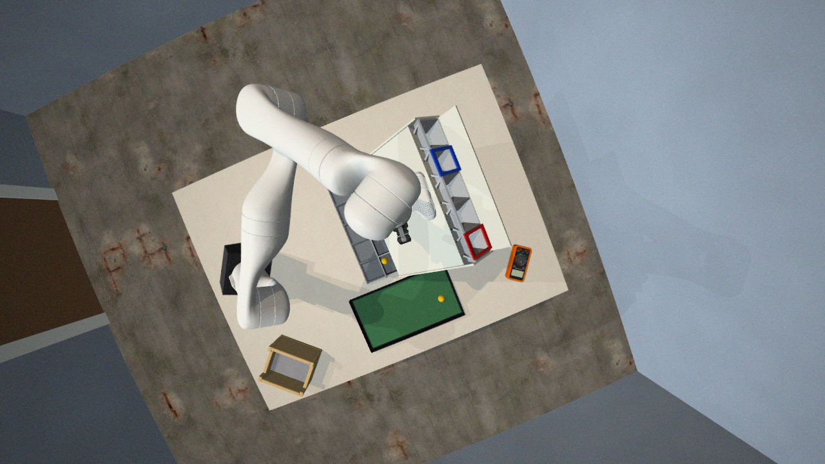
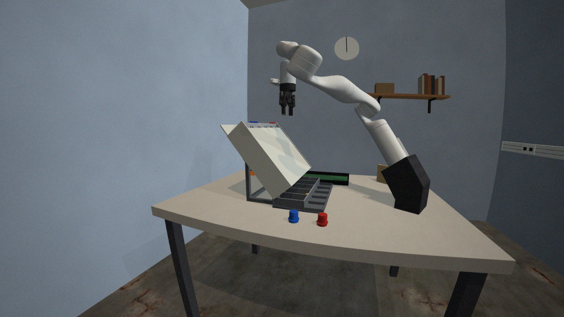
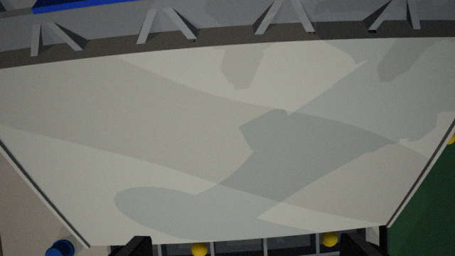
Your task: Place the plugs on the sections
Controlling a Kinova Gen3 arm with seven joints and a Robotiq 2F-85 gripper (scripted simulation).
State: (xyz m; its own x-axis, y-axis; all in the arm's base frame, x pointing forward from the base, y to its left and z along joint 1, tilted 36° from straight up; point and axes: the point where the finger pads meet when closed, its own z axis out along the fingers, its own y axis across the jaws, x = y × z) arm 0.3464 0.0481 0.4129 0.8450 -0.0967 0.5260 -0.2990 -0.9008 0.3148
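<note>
Overhead, the open gripper, above the pale sloping cover.

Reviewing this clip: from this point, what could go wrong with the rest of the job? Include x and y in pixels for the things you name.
The gripper (image 1: 403,241) (image 2: 287,114) is open above the sloping cover (image 1: 429,248) (image 2: 282,147) (image 3: 199,142); a low path down to the plugs might clip it.

The blue plug (image 2: 293,216) (image 3: 60,249) and red plug (image 2: 322,219) stand close together, so grasping one could knock the other.

The cover hides the pipes, so a plug could end up at the wrong section if the marble results are misread.
</note>
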